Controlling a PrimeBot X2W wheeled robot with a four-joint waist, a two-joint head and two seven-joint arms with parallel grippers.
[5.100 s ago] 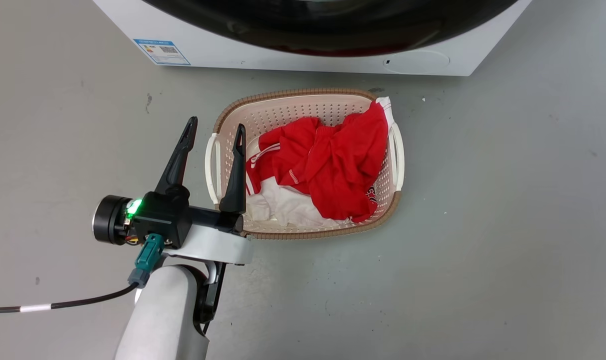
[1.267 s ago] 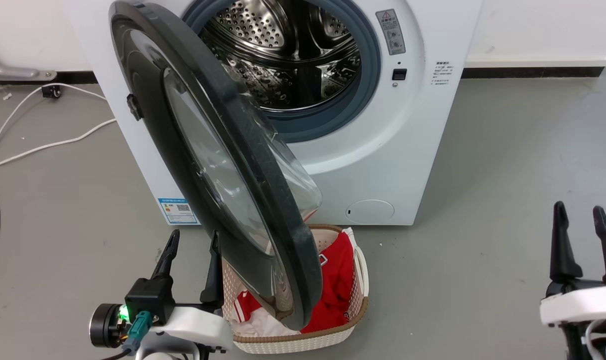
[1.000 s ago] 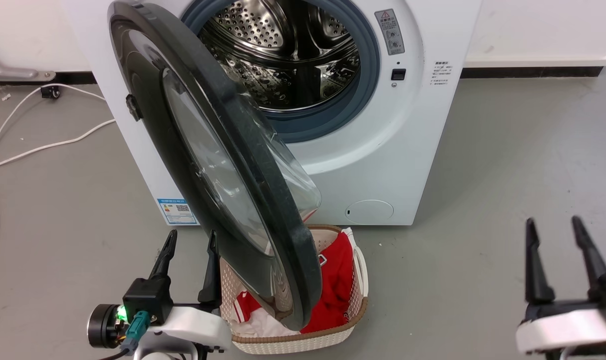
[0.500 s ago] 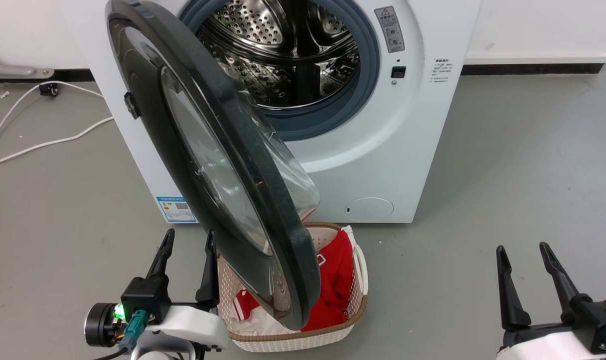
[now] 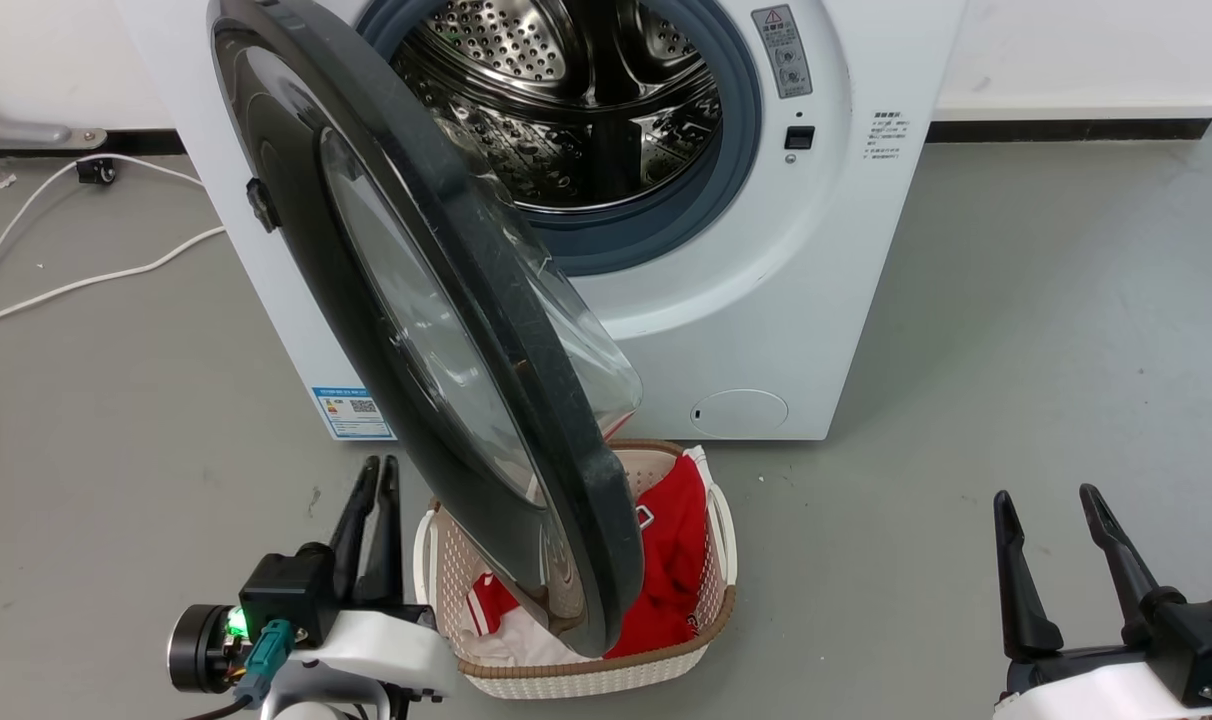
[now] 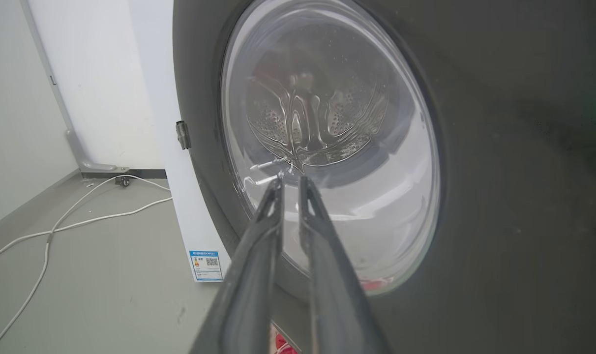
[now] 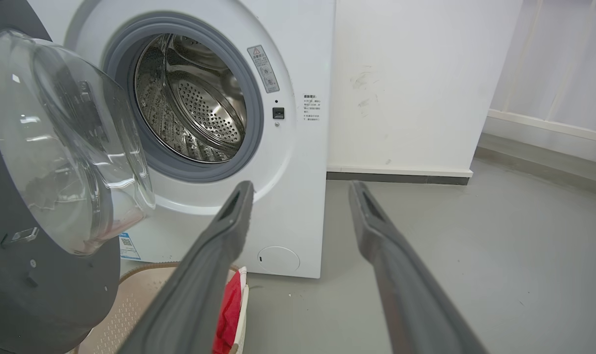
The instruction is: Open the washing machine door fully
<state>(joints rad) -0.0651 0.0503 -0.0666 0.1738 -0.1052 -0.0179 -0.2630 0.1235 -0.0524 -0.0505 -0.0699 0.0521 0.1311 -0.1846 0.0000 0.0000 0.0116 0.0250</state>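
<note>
The washing machine door [image 5: 436, 330], a wide black rim around a bulging glass bowl, stands partly open. It is hinged on the left and swung out over the basket. My left gripper [image 5: 380, 462] is low at its outer side, just left of the rim's bottom, shut with nothing between its fingers. In the left wrist view the left gripper [image 6: 290, 179] points at the door's [image 6: 499, 196] outer glass without touching it. My right gripper [image 5: 1043, 494] is open over bare floor at the far lower right. The right wrist view has my right gripper [image 7: 300, 184] facing the door's [image 7: 67, 137] inner bowl and the drum.
A beige laundry basket [image 5: 441, 560] with red and white clothes [image 5: 676, 560] sits on the floor under the door's lower edge. The white machine [image 5: 766, 300] shows its steel drum [image 5: 586, 100]. A white cable [image 5: 66, 285] runs over the floor at the left.
My left gripper's fingers have closed together and risen slightly. The right gripper moved to the lower right and now holds still. The door has swung open.
</note>
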